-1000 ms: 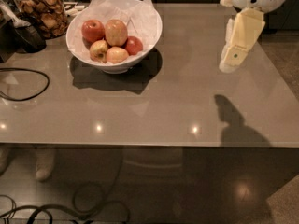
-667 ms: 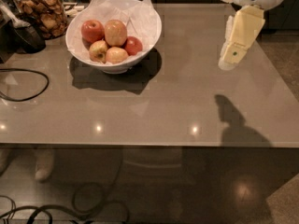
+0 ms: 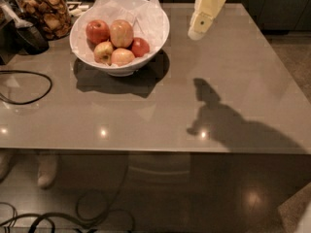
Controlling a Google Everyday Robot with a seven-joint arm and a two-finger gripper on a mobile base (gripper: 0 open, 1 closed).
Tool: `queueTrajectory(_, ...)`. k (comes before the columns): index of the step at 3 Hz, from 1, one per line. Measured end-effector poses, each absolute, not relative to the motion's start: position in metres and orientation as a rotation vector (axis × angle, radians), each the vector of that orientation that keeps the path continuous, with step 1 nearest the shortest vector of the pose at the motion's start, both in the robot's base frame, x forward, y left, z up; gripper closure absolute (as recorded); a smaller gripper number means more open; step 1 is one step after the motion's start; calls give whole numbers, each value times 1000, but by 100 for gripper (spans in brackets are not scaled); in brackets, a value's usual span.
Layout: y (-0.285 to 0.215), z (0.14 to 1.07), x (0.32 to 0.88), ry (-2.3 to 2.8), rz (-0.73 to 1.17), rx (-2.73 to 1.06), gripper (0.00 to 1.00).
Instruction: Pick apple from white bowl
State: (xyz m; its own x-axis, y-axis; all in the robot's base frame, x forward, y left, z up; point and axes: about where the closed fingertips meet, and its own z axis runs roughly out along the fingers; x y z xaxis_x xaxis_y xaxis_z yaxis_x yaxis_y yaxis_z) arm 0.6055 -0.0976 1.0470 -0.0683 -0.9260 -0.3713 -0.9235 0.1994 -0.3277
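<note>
The white bowl (image 3: 154,35) stands at the back left of the grey table, lined with crinkled white paper. Several apples lie in it. The apple (image 3: 121,33), the tallest one, pale yellow-orange with a pinkish blush, sits at the middle back. Red apples lie to its left and right, and smaller yellowish ones in front. My gripper (image 3: 198,32) hangs above the table to the right of the bowl, well apart from it and holding nothing. Its shadow falls on the table further right and nearer.
A glass jar of brown snacks (image 3: 47,12) stands behind the bowl at the far left. A dark object (image 3: 26,35) sits beside it. A black cable (image 3: 29,89) loops on the table's left side. The table's front edge (image 3: 146,149) crosses the view.
The gripper has moved left toward the bowl and up in the view. The bowl and the apples have not moved on the table.
</note>
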Motion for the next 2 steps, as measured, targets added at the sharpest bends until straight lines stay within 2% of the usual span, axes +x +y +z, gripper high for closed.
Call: queueTrajectory(2, -89, 1051, 615, 1936, 1, -1692, 0)
